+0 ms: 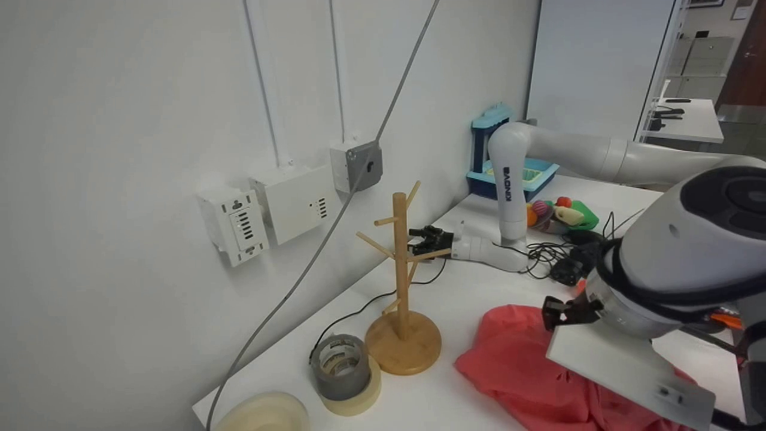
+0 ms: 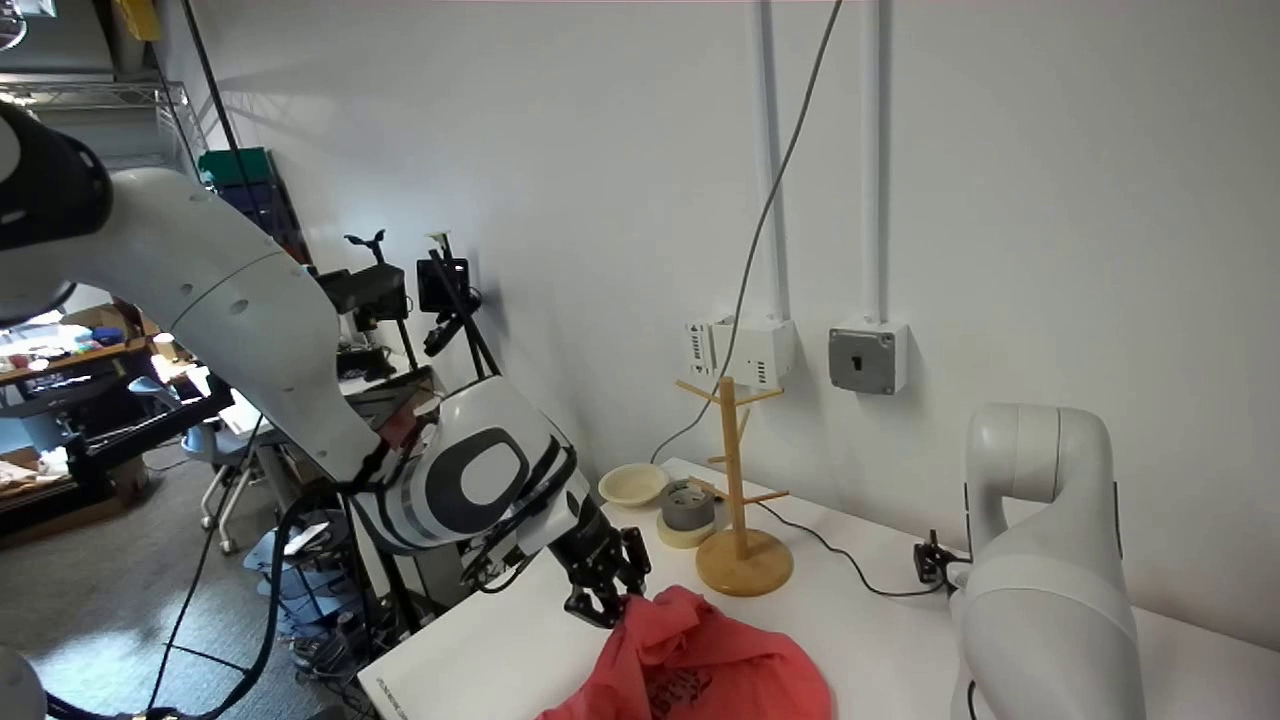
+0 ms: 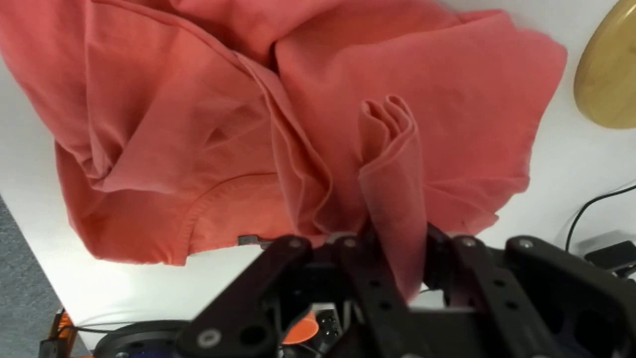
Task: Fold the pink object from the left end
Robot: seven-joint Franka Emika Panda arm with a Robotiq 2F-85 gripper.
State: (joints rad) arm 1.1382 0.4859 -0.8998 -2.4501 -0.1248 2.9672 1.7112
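Observation:
The pink object, a crumpled coral-red cloth (image 3: 462, 104) with dark lettering in an exterior view (image 2: 680, 690), lies on the white table. My gripper (image 3: 400, 248) is shut on a bunched fold of it; the fold stands up between the black fingers in the wrist view. In an exterior view the gripper (image 2: 622, 598) reaches down to a raised corner of the cloth, whose remainder spreads over the table with loose creases. Part of the pink object (image 1: 526, 365) is hidden behind the wrist and a pale plate in an exterior view.
A wooden mug tree (image 1: 402, 269) stands close beside the cloth. Tape rolls (image 1: 341, 371) and a cream bowl (image 2: 634, 484) sit past it. Another white arm (image 1: 562, 152) rests on the table near cables (image 1: 541, 257) and toy food (image 1: 556, 214). The table edge (image 3: 37, 268) borders the cloth.

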